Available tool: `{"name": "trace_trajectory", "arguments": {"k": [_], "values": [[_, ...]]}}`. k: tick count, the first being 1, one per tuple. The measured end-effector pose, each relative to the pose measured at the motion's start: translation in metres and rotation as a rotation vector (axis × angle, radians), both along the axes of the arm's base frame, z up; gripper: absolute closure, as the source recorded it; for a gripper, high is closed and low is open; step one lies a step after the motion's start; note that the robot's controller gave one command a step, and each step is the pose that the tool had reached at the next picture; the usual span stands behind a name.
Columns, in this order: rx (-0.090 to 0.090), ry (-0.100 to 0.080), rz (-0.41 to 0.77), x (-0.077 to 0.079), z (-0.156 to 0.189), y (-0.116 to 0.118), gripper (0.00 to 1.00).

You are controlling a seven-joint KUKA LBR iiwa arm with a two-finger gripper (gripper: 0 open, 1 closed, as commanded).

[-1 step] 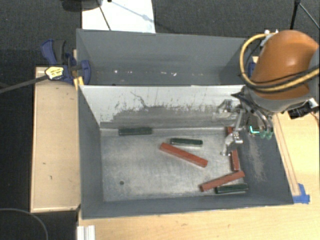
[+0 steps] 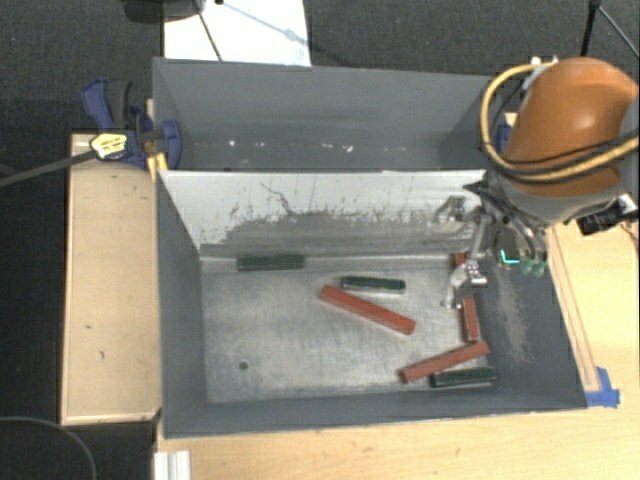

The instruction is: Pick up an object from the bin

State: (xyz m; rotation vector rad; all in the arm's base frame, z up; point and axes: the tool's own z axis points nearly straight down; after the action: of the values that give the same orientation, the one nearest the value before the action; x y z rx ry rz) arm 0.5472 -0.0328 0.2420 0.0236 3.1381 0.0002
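Grey metal bin (image 2: 180, 298), floor scuffed and scratched. Far left by the back wall: left green bar (image 2: 270, 262), flat, dark, rectangular. Centre: centre green bar (image 2: 373, 284), just beside long red-brown bar (image 2: 367, 310) lying diagonal. Front right: tilted red-brown bar (image 2: 445, 361) touching front green bar (image 2: 462, 377). Gripper (image 2: 463, 276) low over the upper end of narrow red-brown bar (image 2: 469, 321) near the right wall, possibly touching it. Can't tell how far open, or whether anything is gripped.
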Motion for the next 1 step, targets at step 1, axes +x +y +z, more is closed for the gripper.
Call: {"name": "trace_trajectory", "arguments": {"k": [1], "values": [[-0.001, -0.008, 0.024, 0.0046, -0.0420, 0.0328, 0.00]]}}
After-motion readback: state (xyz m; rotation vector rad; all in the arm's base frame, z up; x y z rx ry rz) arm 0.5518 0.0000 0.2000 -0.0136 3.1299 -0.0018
